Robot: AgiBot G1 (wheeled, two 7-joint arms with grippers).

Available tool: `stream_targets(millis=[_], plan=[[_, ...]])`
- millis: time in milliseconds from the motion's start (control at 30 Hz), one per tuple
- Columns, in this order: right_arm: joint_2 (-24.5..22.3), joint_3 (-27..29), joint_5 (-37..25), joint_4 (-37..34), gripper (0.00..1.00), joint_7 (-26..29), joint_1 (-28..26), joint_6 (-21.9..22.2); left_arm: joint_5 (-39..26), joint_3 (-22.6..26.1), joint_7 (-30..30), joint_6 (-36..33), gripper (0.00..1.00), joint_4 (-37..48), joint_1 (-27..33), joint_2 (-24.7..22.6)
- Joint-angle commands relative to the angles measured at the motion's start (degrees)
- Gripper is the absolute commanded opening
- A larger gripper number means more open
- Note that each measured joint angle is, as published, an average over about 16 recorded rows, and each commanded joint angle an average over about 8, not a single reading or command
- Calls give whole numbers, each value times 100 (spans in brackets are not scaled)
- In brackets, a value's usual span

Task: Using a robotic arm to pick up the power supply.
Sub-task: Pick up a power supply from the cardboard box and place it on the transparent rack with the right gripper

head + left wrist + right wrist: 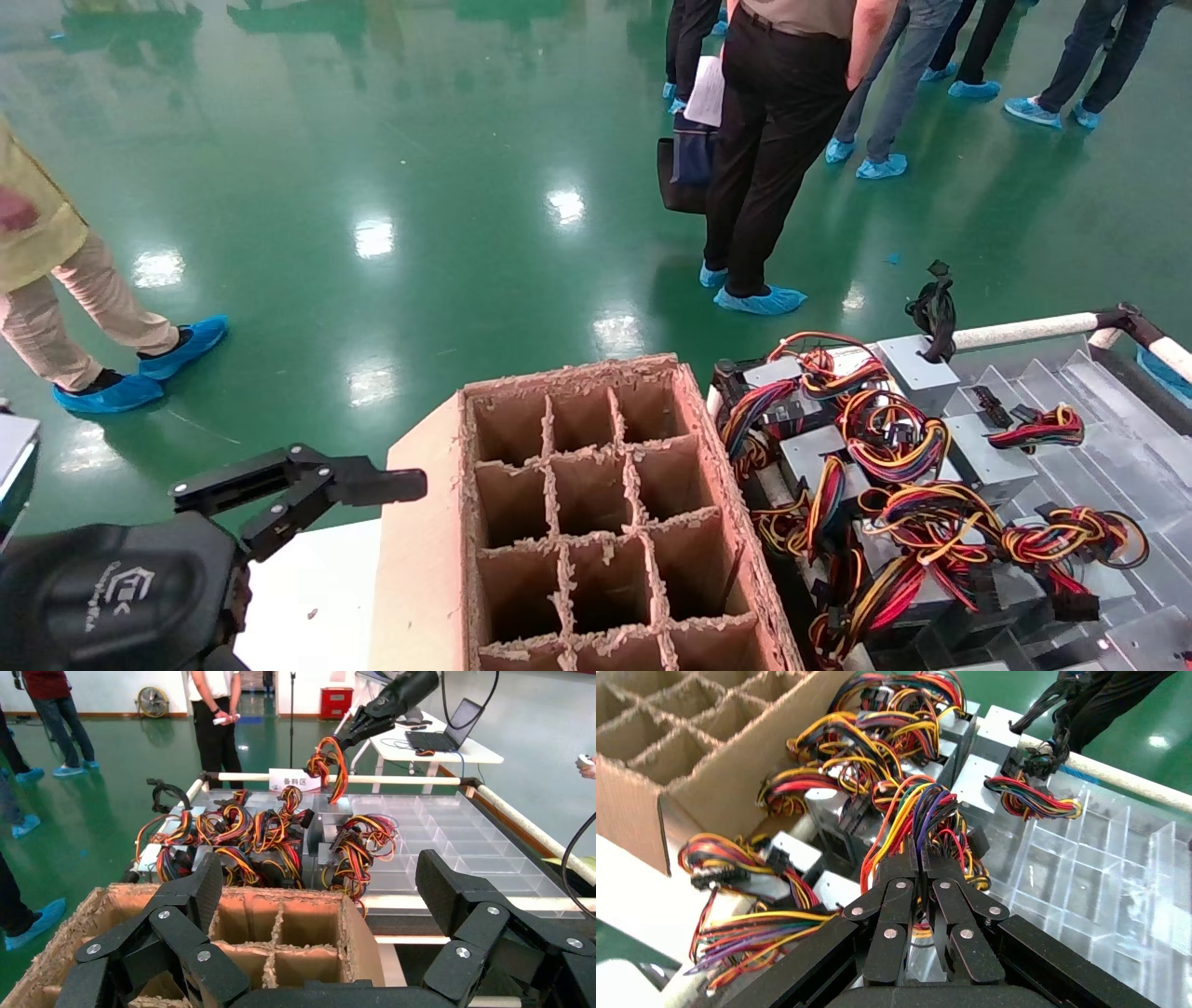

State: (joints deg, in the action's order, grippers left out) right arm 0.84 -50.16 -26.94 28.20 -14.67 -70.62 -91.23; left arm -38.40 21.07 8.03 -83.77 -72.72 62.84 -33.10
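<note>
Several grey power supplies [917,368] with red, yellow and black cable bundles lie in a clear compartment tray [1099,438]. In the right wrist view my right gripper [921,855] is shut on one power supply's cable bundle [916,815]. The left wrist view shows that robotic arm high over the tray's far side, its gripper [344,738] holding the hanging bundle [327,766]. The body of that supply is hidden. My left gripper [320,881] stands open and empty beside the cardboard box. One of its fingers [391,486] shows at the head view's lower left.
A divided cardboard box [596,522] with empty cells stands between the left gripper and the tray. A white rail [1024,329] edges the tray. People [773,140] stand on the green floor beyond. A table with a laptop [450,738] lies behind the tray.
</note>
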Motion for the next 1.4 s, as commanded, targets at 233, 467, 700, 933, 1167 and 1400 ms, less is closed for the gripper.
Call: stream_targets(millis=[233,467,700,933,1167,1400], plan=[[106,-256,1067,-185,0,-76,372,-15,0,0,0,0,100,0,0,0],[73,-461,1881,-88,0,-275,713,-27,1,1,0,0,100,0,0,0],[101,-703,2475,35,0,-473,1058,-20,1,1,-1,1,100,0,0,1],[285,-966,3212,-67,0,-589,1555,-20,1,2,-1,1,100,0,0,1],[606,-1158,4505,-364,0,-775,2479,-31,2,2,-1,1,100,0,1,1],[1049,-947,6204,-515,0,-1078,3754,-59,2,3,-1,1,100,0,1,1]])
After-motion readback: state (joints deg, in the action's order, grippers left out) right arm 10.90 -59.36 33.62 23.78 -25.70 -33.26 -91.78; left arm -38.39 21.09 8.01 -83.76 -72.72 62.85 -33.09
